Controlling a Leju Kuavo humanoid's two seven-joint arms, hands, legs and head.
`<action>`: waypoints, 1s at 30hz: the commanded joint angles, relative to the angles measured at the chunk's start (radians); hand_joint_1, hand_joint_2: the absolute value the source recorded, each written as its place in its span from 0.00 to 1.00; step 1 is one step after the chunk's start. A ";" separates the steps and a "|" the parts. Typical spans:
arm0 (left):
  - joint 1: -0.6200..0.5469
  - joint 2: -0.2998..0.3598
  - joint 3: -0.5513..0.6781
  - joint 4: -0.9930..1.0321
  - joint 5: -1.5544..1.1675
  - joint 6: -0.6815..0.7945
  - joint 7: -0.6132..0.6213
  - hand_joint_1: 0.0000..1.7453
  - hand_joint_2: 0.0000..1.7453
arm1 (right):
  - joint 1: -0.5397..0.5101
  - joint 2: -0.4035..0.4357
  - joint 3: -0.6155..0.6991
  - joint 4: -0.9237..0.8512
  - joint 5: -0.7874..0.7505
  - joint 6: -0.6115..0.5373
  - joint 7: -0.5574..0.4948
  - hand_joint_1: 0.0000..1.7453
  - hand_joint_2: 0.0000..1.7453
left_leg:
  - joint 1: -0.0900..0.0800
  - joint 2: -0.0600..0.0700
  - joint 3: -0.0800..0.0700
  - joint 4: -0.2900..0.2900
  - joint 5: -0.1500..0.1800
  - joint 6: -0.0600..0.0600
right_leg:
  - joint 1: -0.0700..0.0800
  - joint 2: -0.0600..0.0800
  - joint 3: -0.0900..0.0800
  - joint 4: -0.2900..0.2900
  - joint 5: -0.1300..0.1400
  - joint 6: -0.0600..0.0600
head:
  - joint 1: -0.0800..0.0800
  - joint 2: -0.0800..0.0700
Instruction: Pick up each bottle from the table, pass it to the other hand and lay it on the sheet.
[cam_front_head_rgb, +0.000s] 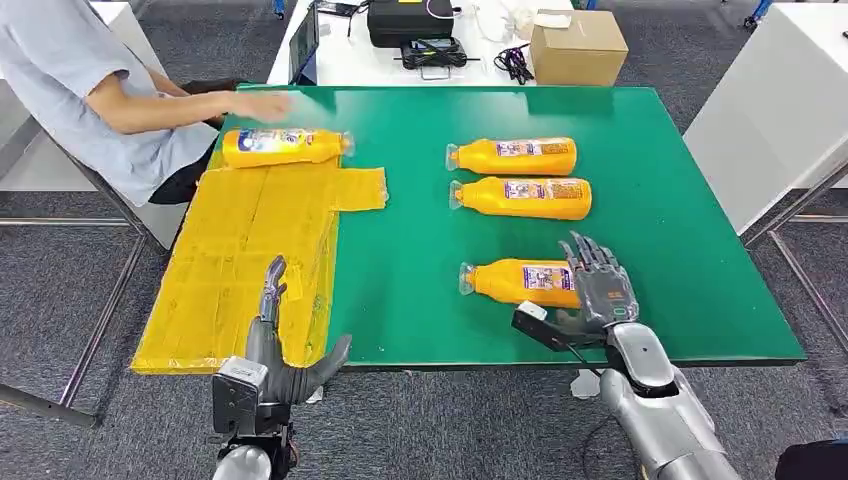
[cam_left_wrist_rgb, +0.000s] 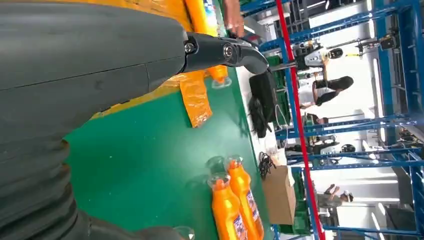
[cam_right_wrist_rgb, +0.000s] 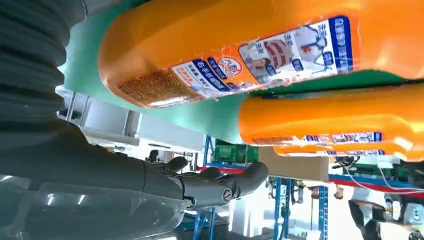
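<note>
Where wrist-close, bottle label legible.

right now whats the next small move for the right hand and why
Probably shift the open right hand slightly right, past the base end of the nearest bottle, before any grasp. Its fingers are spread at that bottle's base end and hold nothing yet, while the left hand waits open by the yellow sheet.

Your robot: silver arms, dark many-jointed hands.

You can see the right hand in dark grey with segmented fingers and a smooth silver forearm behind it, a black block at the wrist trailing a thin black cable. The left hand shows slim grey fingers ahead of a boxy silver wrist housing (small screws dot its face). Up close, a grey ribbed cover and a thick grey thumb with round pivot screws.
</note>
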 joint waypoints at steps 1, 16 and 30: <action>-0.025 0.025 -0.018 0.028 0.005 -0.003 0.010 0.00 1.00 | -0.055 0.011 -0.044 0.121 -0.061 0.018 -0.032 0.00 1.00 | 0.001 0.001 0.001 0.000 0.000 -0.002 | 0.001 0.001 0.001 -0.001 0.000 -0.002 | 0.000 0.000; -0.047 0.034 -0.040 0.052 0.004 -0.032 0.023 0.00 1.00 | -0.120 0.025 -0.057 0.331 -0.133 0.110 -0.063 0.00 1.00 | 0.002 0.002 0.002 -0.001 0.000 -0.002 | 0.002 0.001 0.002 -0.002 0.001 -0.003 | 0.000 0.000; -0.054 0.031 -0.047 0.049 0.000 -0.042 0.025 0.00 1.00 | -0.151 0.045 -0.027 0.383 -0.066 0.038 -0.035 0.00 1.00 | 0.002 0.002 0.003 -0.001 0.001 -0.002 | 0.002 0.001 0.003 -0.002 0.001 -0.002 | 0.000 0.000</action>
